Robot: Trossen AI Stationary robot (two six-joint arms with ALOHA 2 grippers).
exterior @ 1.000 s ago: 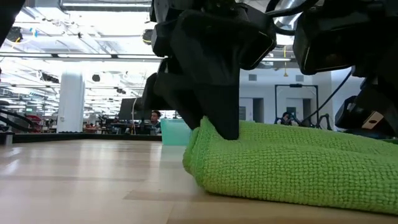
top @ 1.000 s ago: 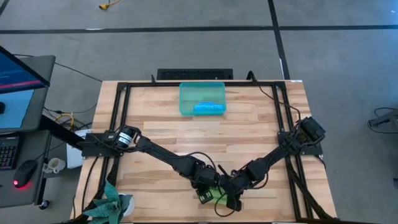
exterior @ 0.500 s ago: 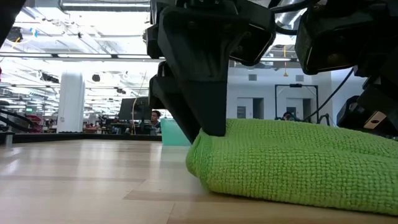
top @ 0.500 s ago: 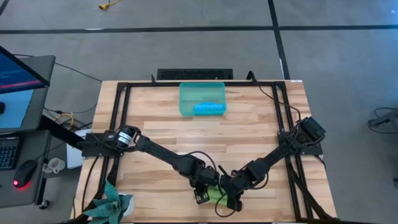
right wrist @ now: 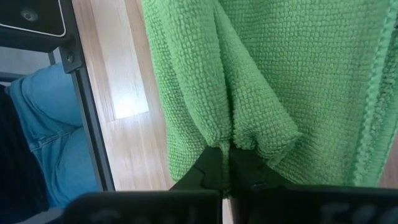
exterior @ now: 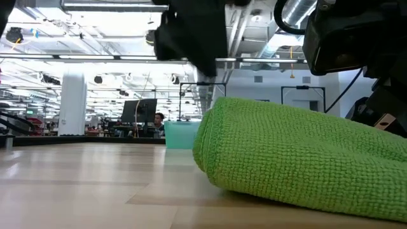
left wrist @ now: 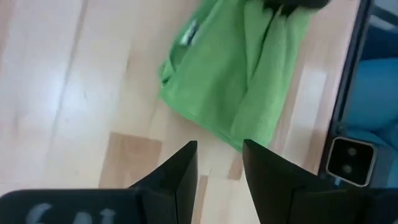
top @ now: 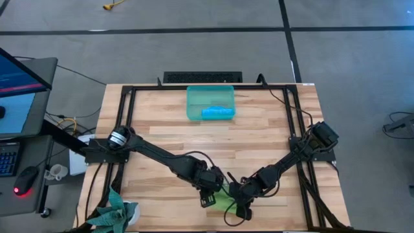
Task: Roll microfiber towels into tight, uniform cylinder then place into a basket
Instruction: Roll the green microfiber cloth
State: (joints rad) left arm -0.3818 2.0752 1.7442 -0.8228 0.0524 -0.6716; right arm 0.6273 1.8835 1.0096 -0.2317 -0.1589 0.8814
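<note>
Lime green towel (top: 223, 197): lay loosely rolled at the near edge of the wooden table (top: 259, 126), between the two grippers; filled the right foreground in the low view (exterior: 299, 159).
Blue towel (top: 217, 112): one, rolled, lay inside the basket.
Basket (top: 210, 102): one, translucent teal, stood at the far edge of the table, well apart from the green towel.
Towels counted: two, one green on the table and one blue in the basket.
Left gripper (top: 208, 199): hung just beside the green towel's left end, fingers (left wrist: 180, 174) spread apart, nothing between them.
Right gripper (top: 238, 202): fingers pressed together, pinching a fold of the green towel (right wrist: 249, 93) at its right end.
Arms: two, dark, reached in from the table's left and right sides and met at the near edge.
In the way: green roll blocked the lower right of the low view, showed only a strip of the basket (exterior: 181, 135) behind it.
Around: potted plant (top: 116, 213) at the near left corner; monitor (top: 19, 74), keyboard and mouse (top: 26, 178) on a stand to the left; leg in blue jeans (right wrist: 37, 137) beyond the table frame.
</note>
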